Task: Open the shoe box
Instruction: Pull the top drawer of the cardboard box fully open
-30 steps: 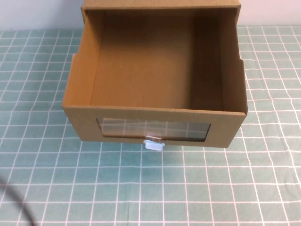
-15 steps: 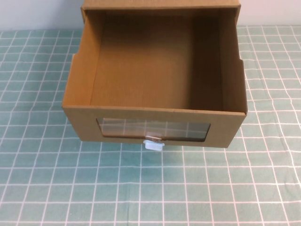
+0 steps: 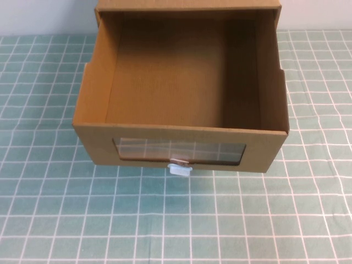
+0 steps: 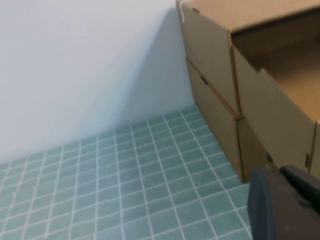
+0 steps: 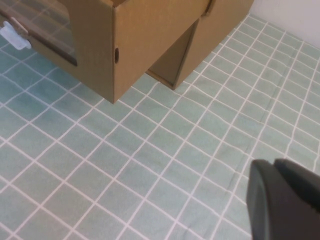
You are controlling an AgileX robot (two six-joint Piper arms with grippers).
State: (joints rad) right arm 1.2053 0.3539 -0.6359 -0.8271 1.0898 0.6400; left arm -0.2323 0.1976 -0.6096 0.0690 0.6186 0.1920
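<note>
High view: the brown cardboard shoe box [image 3: 181, 71] sits mid-table toward the far edge. Its drawer [image 3: 91, 93] is drawn well out of the outer sleeve [image 3: 187, 4] toward the robot, so the brown floor shows. The drawer's front wall carries a clear window [image 3: 179, 149], with a small white pull tab [image 3: 180, 169] just under it. A green tablecloth [image 3: 165, 220] with a white grid lies beneath.

Left wrist view: the left gripper [image 4: 285, 205] is a dark shape beside the box's left flank, apart from it. Whether it is wide or narrow cannot be told. A white wall [image 4: 75, 65] stands behind the sleeve.

Right wrist view: the right gripper [image 5: 285, 197] is closed on nothing, over bare cloth off the drawer's right front corner. A small oval hole [image 5: 116, 55] marks the drawer's side.
</note>
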